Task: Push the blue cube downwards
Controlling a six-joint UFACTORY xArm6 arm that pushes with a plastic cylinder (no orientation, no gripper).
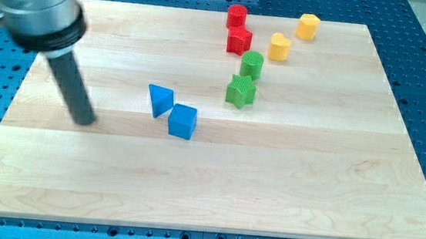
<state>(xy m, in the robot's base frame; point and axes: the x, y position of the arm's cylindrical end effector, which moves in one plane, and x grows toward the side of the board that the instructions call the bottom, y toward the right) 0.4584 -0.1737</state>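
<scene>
The blue cube [183, 121] lies on the wooden board [285, 180] a little left of the middle. A blue triangular block [160, 99] touches it at its upper left. My tip [84, 119] rests on the board well to the left of the blue cube, at about the same height in the view. The dark rod rises from it towards the view's top left, where the grey arm body fills the corner.
A green star-shaped block [240, 91] and a green cylinder [252, 64] stand right of the blue blocks. A red cylinder [237, 15] and red block [239, 40] are near the top. Two yellow blocks [280, 46] [308, 26] are at the top right.
</scene>
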